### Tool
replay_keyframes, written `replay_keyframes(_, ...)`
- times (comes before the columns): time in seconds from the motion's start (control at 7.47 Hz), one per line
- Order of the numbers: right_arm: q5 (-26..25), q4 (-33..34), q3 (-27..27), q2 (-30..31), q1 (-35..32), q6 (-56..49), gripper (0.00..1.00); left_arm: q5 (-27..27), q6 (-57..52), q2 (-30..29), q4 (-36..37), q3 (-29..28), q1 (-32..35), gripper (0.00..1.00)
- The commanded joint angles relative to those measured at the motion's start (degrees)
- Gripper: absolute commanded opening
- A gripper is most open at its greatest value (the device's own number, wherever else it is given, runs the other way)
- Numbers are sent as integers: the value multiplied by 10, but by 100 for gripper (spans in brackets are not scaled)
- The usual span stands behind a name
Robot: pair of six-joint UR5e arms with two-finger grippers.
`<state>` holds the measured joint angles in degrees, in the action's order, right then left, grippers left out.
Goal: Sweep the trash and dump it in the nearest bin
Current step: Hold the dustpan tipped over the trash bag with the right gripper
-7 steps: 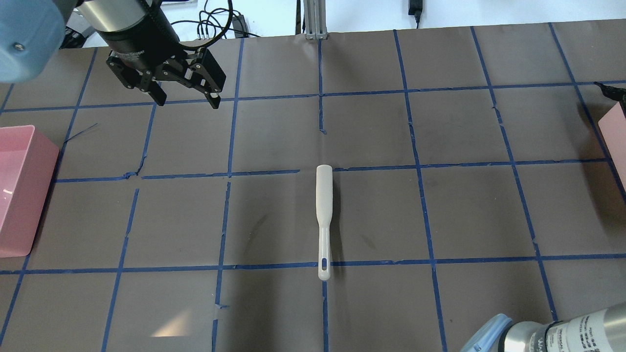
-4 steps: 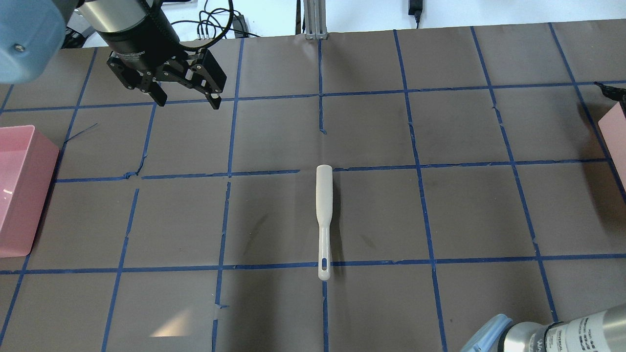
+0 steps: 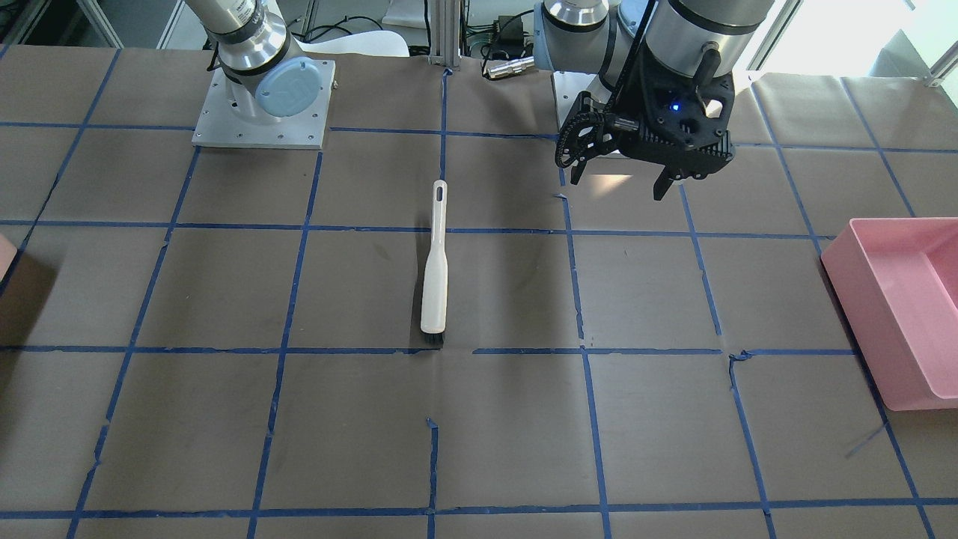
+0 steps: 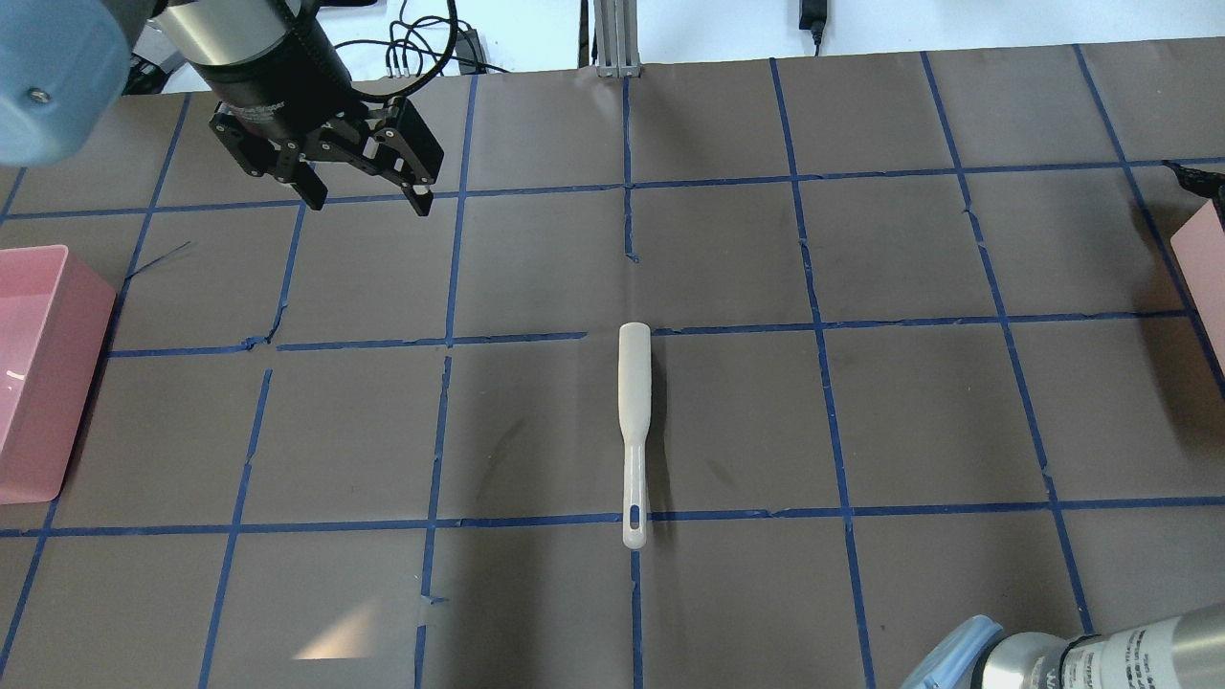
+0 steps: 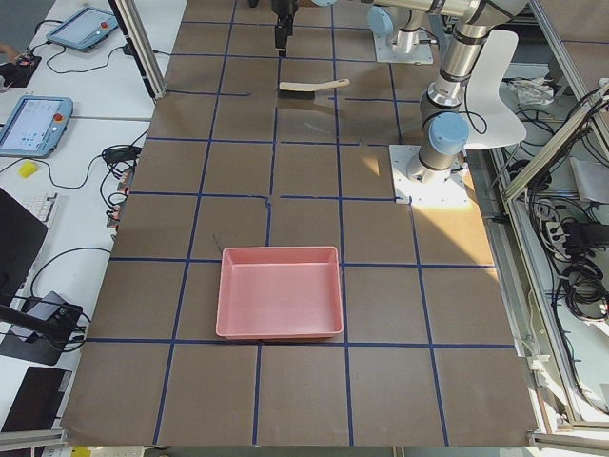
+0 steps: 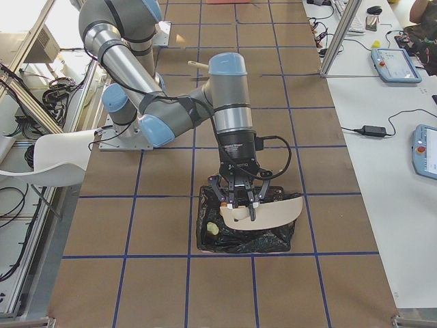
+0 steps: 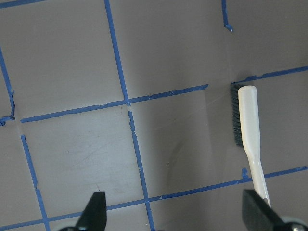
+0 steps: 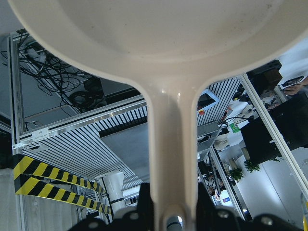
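Left fingers (image 4: 417, 191) spread above table (image 4: 919, 411), well apart from brush (image 4: 634, 383) and pink tub (image 4: 57, 383) rim; right fingers (image 8: 208, 211) pinch dustpan handle (image 8: 172, 144)

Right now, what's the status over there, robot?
Left claw open, apart from brush. Right claw shut on dustpan over bin; a yellowish lump shows inside. Nothing seen blocking.

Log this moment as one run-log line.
left gripper: jaws open, hovering clear of cream-handled dark-bristled brush | right gripper: jaws shut on cream plastic dustpan over black-bag-lined bin | brush: flat on brown table
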<state>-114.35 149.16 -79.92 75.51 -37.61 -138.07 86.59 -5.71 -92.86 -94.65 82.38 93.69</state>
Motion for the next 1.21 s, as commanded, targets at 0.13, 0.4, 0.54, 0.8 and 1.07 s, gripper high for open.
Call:
replay_keyframes(0.13, 12, -202, 6, 52, -1, 125, 5, 0, 0, 4, 0, 6, 1, 100)
replay_keyframes(0.4, 26, -339, 3, 84, -1, 263, 5, 5, 0, 7, -4, 8, 1, 100)
replay_keyframes(0.54, 61, -403, 1, 92, -1, 322, 5, 5, 0, 7, -4, 8, 1, 100)
replay_keyframes(0.8, 145, -524, -4, 94, -7, 486, 7, 4, 2, 7, -4, 8, 1, 100)
replay_keyframes(1.07, 159, -597, -8, 96, -85, 652, 7, 4, 2, 7, -4, 9, 1, 100)
